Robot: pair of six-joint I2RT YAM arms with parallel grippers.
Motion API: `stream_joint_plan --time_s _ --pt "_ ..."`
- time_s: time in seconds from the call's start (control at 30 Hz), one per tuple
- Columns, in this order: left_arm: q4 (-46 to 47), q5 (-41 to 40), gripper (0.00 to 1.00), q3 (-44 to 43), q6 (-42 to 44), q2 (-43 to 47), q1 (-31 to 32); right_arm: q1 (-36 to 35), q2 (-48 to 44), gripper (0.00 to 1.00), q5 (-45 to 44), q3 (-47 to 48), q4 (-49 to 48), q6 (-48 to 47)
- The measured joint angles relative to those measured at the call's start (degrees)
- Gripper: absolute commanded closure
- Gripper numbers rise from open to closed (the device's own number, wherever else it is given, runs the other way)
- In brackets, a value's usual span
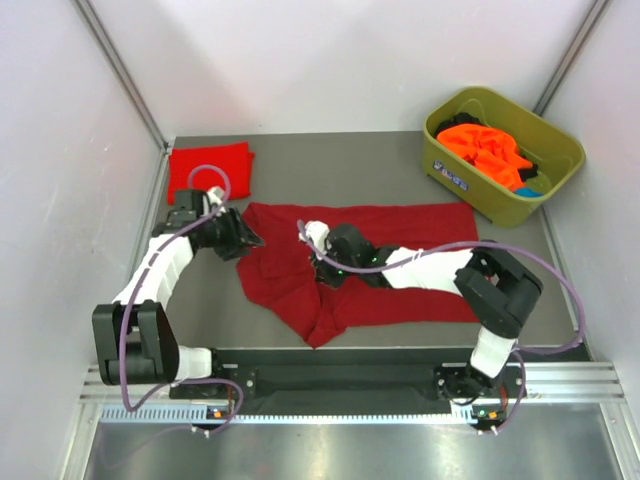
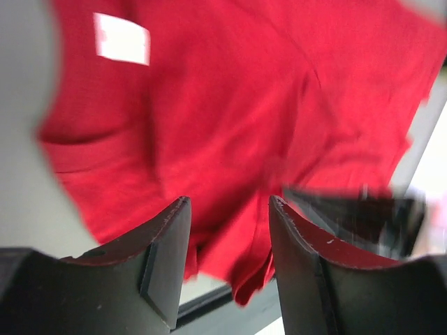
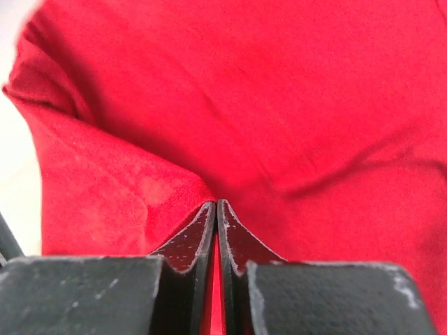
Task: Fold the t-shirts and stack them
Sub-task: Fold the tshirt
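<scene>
A grey table (image 1: 400, 170) seen from above, with two robot arms reaching in from its near edge. A dark crimson t-shirt (image 1: 400, 225) lies spread across the middle of it. The right half is fairly flat; the left half is bunched and pulled toward the near edge.

At the far right stands an olive-green tub (image 1: 475, 190) holding orange t-shirts (image 1: 485, 148). At the far left corner lies a brighter red t-shirt (image 1: 230, 160), already folded into a square.

The right gripper (image 3: 216, 216) is near the middle of the crimson shirt, its fingers pressed together on a raised ridge of cloth. The left gripper (image 2: 227, 237) hangs at the shirt's left edge with its fingers apart and nothing between them. A white neck label (image 2: 121, 38) shows in its camera, some way beyond the fingers.

The step appears to be a fold of the crimson shirt, at an early stage. To do it well, the left gripper should probably take a firm pinch on the edge before anything rises. Both arms should then lift together, keep the cloth taut between them, and lay it over evenly so the bunched part smooths out rather than doubling under.
</scene>
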State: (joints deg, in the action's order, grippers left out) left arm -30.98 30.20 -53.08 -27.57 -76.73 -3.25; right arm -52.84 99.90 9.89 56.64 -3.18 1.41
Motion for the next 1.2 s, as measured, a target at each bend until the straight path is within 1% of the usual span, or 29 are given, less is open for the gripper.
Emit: stream_joint_plan --time_s 0.03,0.07,0.1,0.17,0.23,0.37,0.47,0.5,0.63,0.8,1.0,1.03,1.07,1.1,1.13,1.17,1.2 --pt "-0.3 -0.1 0.47 0.0 0.5 0.0 1.9 1.2 0.7 0.95 1.0 0.0 0.3 1.1" --pt "-0.4 -0.2 0.47 0.0 0.8 0.0 2.6 2.3 1.0 0.89 1.8 0.0 0.7 2.1" --pt "-0.7 -0.7 0.48 0.0 1.7 0.0 5.3 3.0 1.0 0.83 2.3 0.0 1.2 3.1" --pt "-1.7 -1.6 0.48 0.0 2.9 0.2 7.8 4.3 0.3 0.7 2.5 -0.2 1.3 5.5" --pt "-3.7 -1.8 0.49 0.0 4.2 0.8 9.2 4.9 -1.8 0.68 2.1 -1.2 2.2 6.7" --pt "-5.4 -2.5 0.49 0.7 6.2 3.0 9.8 4.5 -10.2 0.62 1.8 -4.7 3.5 7.7" --pt "-5.7 -2.7 0.5 2.2 6.4 3.5 10.1 2.3 -15.6 0.55 1.5 -6.8 3.5 7.4" --pt "-5.6 -2.5 0.51 2.9 6.3 3.3 10.2 0.8 -16.7 0.54 1.1 -7.2 3.4 7.2" --pt "-5.5 -0.8 0.51 5.6 4.9 2.9 10.8 -6.8 -16.6 0.53 -1.2 -7.8 3.5 6.1" --pt "-5.2 -0.1 0.52 5.7 4.0 2.9 12.1 -13.8 -12.9 0.52 -6.2 -7.9 4.1 6.2" --pt "-5.2 -1.8 0.54 5.7 3.2 3.0 14.3 -18.4 -11.3 0.51 -11.4 -8.7 3.9 5.8" --pt "-5.2 -2.1 0.54 5.7 3.1 3.0 14.3 -18.8 -11.0 0.52 -11.9 -8.7 3.9 5.7" --pt "-5.2 -2.3 0.54 5.7 3.0 3.0 14.3 -19.1 -10.7 0.55 -12.6 -8.7 4.0 5.6" --pt "-5.2 -2.7 0.55 5.7 2.9 3.0 14.3 -19.4 -10.3 0.61 -13.5 -8.7 4.0 5.6" --pt "-5.2 -3.0 0.55 5.7 2.8 3.0 14.3 -19.6 -10.1 0.69 -14.1 -8.7 4.0 5.6" --pt "-5.3 -3.5 0.55 5.7 2.8 3.0 14.3 -19.8 -10.0 0.85 -15.4 -9.0 3.9 5.5" --pt "-5.3 -3.9 0.56 5.7 2.9 3.0 14.3 -19.9 -10.0 0.92 -16.3 -9.4 3.9 5.4"
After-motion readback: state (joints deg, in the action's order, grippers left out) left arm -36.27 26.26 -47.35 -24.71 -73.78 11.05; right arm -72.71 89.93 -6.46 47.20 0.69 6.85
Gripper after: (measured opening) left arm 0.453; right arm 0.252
